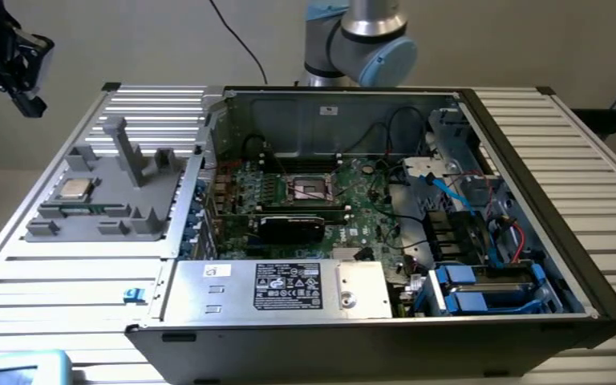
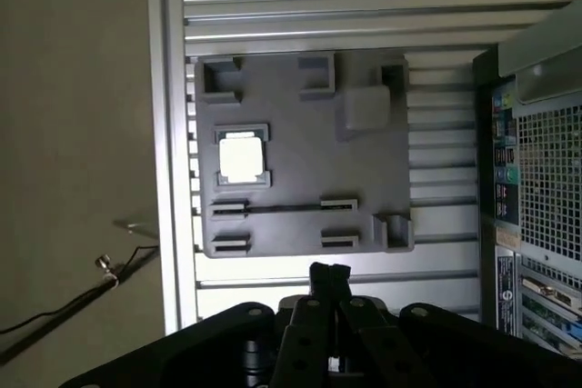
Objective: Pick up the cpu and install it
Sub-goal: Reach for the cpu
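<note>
1. Gripper [image 2: 329, 272] closest to the wrist camera: fingers pressed together, nothing between them, nothing held.
2. Hanging up in the air at the exterior view's far left, well apart from everything on the slatted table [image 1: 62, 281]. No contact with any part.
3. Next out: grey holder [image 2: 300, 152] lying flat on the table, just beside the open computer case [image 1: 330, 120].
4. The cpu [image 2: 242, 158] seated in a square pocket of that holder, silver top up, flat, untouched. Pickup not yet done.
5. Further on, inside the case: silver power supply [image 1: 276, 286] with white label along the near wall, black graphics card [image 1: 292, 224] behind it.
6. Beyond the card: cpu socket [image 1: 310, 188] on the green motherboard, looks bare, no chip in it. Latch state too small to tell.
7. Progress judged as at the very start: approach, grasp, carry and seating all left.
</note>
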